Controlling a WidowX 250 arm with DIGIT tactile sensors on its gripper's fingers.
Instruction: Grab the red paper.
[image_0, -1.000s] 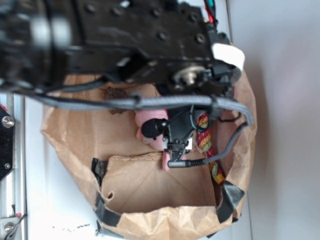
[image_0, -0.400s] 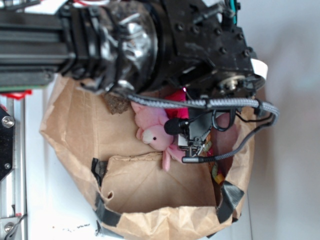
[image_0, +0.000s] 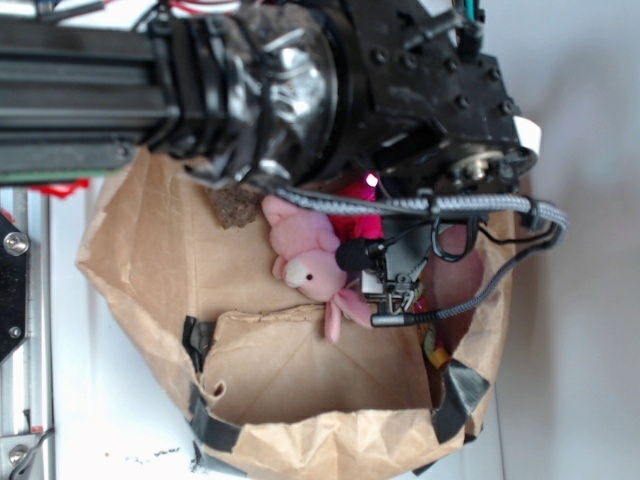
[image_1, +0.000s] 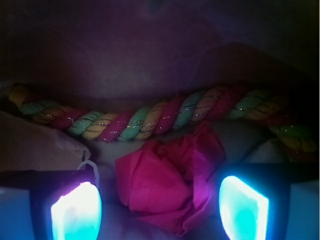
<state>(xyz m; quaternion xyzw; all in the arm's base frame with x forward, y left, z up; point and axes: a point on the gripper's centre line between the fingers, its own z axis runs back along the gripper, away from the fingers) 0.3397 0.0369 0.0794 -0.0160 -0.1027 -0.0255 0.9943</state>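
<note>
Inside the paper bag (image_0: 150, 260), the tool (image_1: 160, 202) hangs open, fingers flanking the red paper (image_1: 167, 187), ungripped.

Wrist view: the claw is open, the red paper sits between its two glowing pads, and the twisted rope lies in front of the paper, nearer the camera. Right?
One thing is off. In the wrist view the twisted rope lies behind the red paper, farther from the camera, not in front. The rest holds: the claw is open, with the paper between its glowing pads.
</note>
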